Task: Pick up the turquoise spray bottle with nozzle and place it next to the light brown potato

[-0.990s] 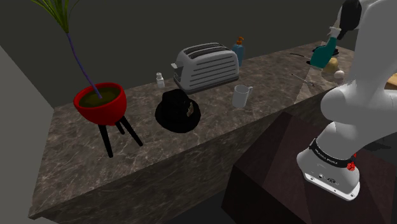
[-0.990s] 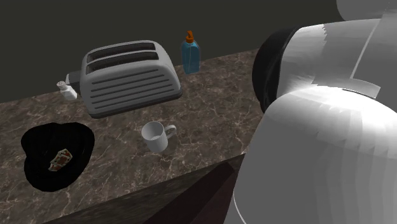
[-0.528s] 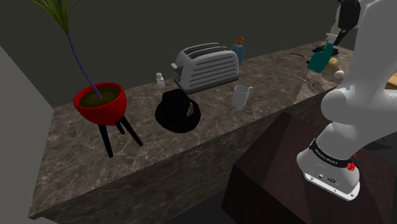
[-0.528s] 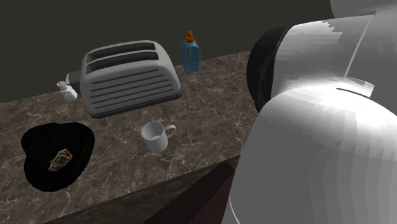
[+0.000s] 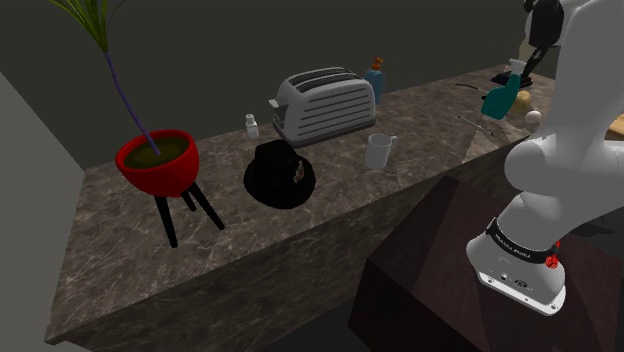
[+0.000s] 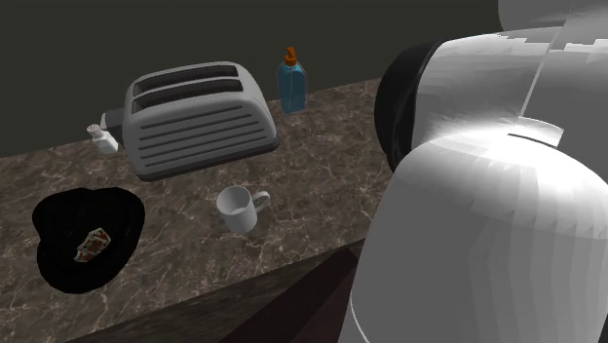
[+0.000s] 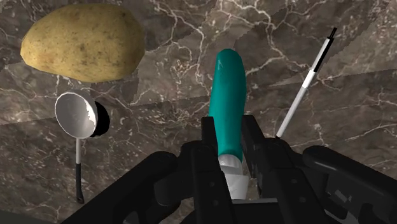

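Just bare counter (image 7: 175, 83) between bottle (image 7: 229, 89), potato (image 7: 83, 41)

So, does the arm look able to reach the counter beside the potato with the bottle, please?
Probably yes. The gripper, shut on the bottle, hangs over the counter close to the potato; bare surface lies between the potato and the pen, with just a ladle nearby.

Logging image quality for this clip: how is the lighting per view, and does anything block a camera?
Shoulder view: dim throughout, though the toaster reads clearly. Second exterior view: equally dim; the white arm blocks the right half. Wrist view: brightest; potato and ladle cast dark shadows on the counter; the spray bottle in the gripper is evenly lit.
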